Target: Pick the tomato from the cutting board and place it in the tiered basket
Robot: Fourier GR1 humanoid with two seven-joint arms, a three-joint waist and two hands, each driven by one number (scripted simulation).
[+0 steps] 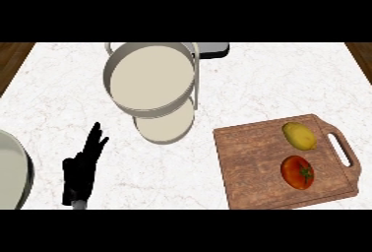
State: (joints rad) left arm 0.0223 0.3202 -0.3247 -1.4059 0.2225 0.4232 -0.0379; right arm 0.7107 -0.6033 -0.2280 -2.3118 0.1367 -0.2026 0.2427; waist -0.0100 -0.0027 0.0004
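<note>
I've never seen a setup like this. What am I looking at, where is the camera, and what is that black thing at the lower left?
The camera sits in a humanoid robot's head, looking steeply down at a white marbled counter. The black shape is the robot's left hand, open with fingers up, resting and holding nothing. Its right hand is out of view. On the right lies a brown wooden cutting board carrying a red tomato and a yellow lemon. Near the top middle stands a cream two-tiered basket. A round grey-rimmed dish shows partly at the left edge. The tomato is meant to go into the basket, but it is not yet picked up.
</note>
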